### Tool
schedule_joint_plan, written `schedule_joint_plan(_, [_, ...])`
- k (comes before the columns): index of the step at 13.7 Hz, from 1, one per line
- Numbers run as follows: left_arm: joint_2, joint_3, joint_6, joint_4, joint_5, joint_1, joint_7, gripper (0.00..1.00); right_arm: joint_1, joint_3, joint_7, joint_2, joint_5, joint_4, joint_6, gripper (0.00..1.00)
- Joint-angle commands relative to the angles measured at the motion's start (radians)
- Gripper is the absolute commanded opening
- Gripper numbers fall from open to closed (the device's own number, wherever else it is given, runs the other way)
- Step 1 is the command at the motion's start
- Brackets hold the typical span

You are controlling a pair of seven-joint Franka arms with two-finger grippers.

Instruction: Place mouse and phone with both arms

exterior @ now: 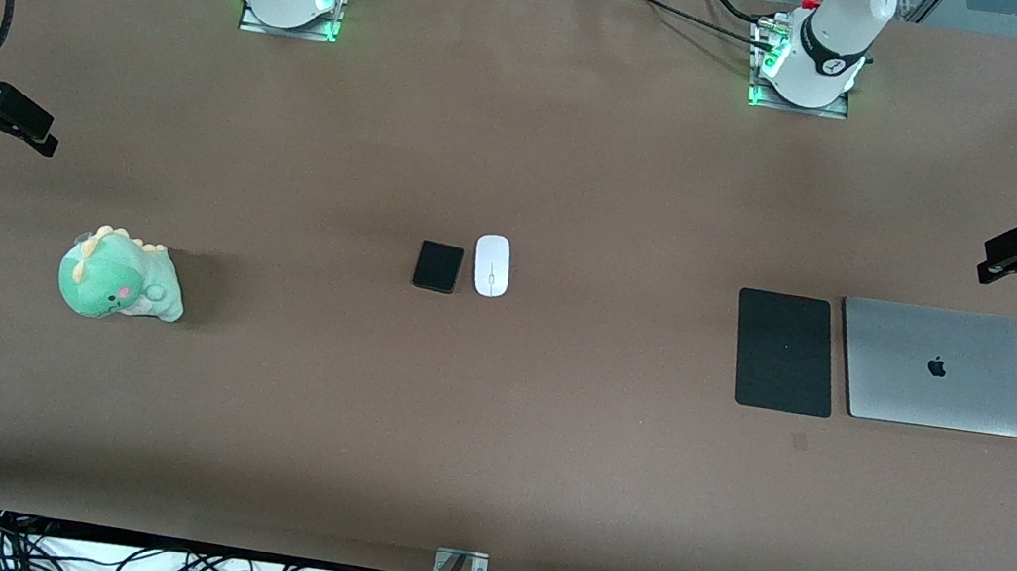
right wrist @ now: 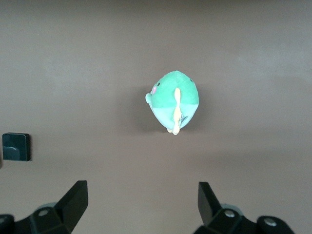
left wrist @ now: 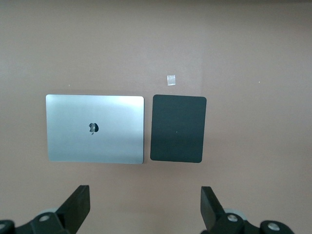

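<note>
Front view: phone beside mouse, untouched, mid-table.

Evenly and softly lit from overhead. Brown tabletop matte, without glare. Faint soft shadow beside the green plush toy. Mild sheen across the silver laptop lid. Green glow at both arm bases. Sharp focus in all views.

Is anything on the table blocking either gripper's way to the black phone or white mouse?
Nothing visible does. The small black rectangular phone and glossy white oval mouse lie side by side mid-table on bare brown surface. The left gripper hangs open over its table end, the right gripper open over the other.
</note>
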Motion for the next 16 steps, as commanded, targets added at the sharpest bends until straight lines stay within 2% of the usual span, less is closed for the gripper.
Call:
schedule_joint_plan(1, [-0.012,0.004,-0.013,0.004,-0.017,0.001,0.000,1.00,-0.017,0.012,-0.003,0.013,0.002,0.030,-0.022,1.00])
schedule_joint_plan(16, [-0.004,0.002,-0.015,0.005,-0.026,-0.003,-0.045,1.00,-0.020,0.012,-0.004,0.016,0.002,0.030,-0.023,1.00])
